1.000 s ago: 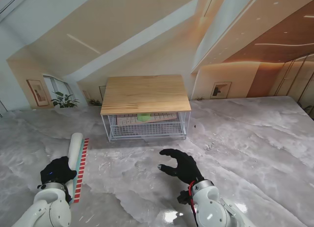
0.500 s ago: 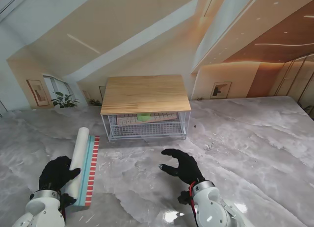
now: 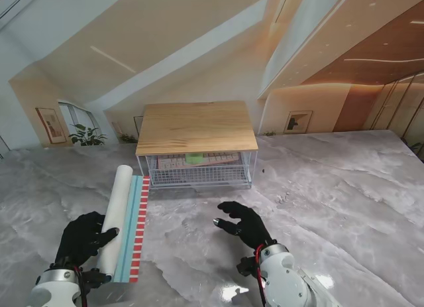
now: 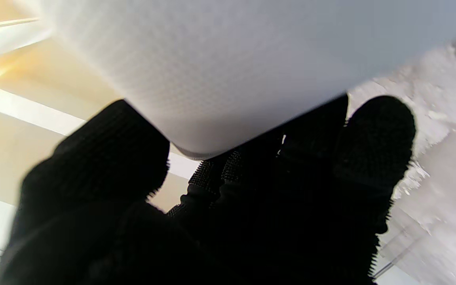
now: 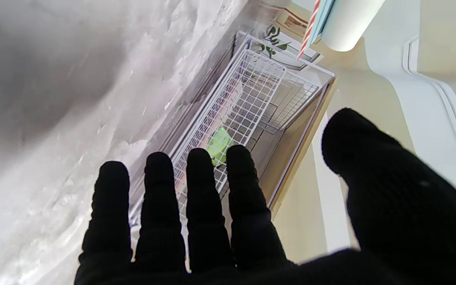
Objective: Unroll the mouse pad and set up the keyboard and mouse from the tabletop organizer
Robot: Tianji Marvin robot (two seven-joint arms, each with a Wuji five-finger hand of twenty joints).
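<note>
Our left hand [image 3: 83, 237] carries the rolled mouse pad [image 3: 118, 221] rightward and farther from us, nearer the organizer [image 3: 197, 162], with more striped edge showing.

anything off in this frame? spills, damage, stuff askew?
Nothing stands out. The mouse pad is still mostly rolled in the left hand, only a striped edge unrolled. The keyboard and green mouse sit in the wire organizer. The right hand is open and empty.

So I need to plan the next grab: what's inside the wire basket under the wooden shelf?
Inside the wire basket lie a pale keyboard and a green mouse on it. The wooden shelf hides whatever lies farther back.
</note>
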